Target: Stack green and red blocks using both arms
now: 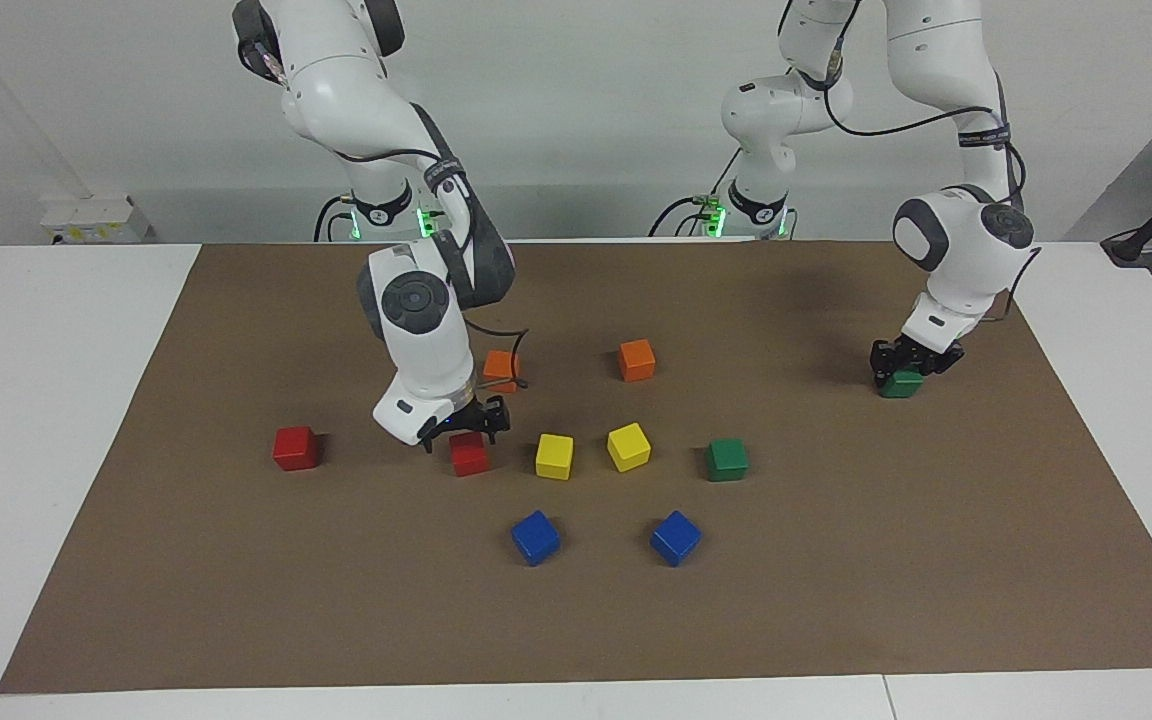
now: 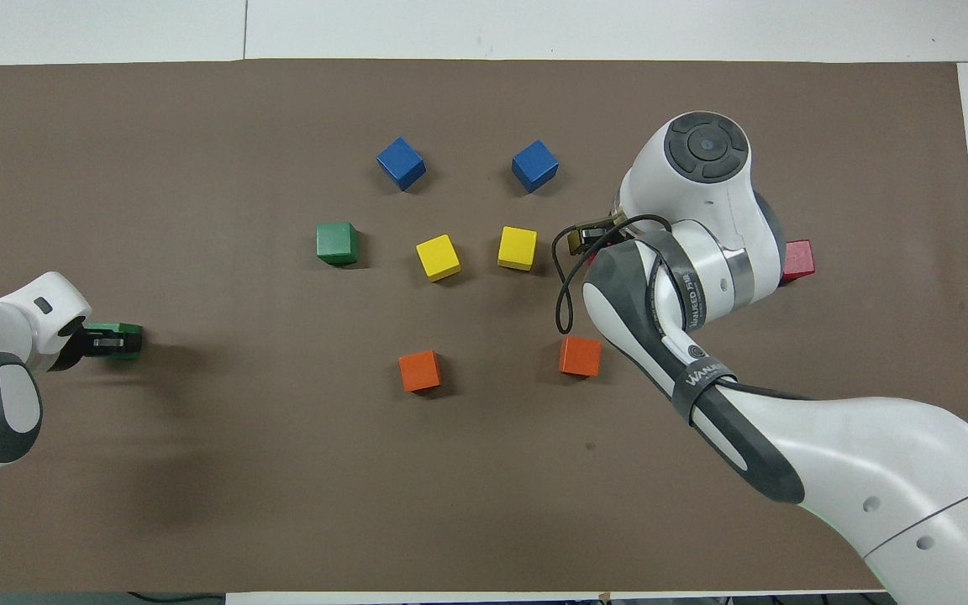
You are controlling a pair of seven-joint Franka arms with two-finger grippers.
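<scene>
On the brown mat, left tool (image 1: 902, 366) clamped on dark-green cube (image 1: 902, 383); right tool (image 1: 466, 428) wide open over red cube (image 1: 470, 457).

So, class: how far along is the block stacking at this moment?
Nothing is stacked yet. The left gripper is shut on a green block at the left arm's end of the mat. The right gripper is open just above a red block. The other green block and other red block lie untouched.

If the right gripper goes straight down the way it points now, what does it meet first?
Most likely the red block directly under the right gripper, which hangs just above it with fingers spread. The exact gap between them is hard to judge.
</scene>
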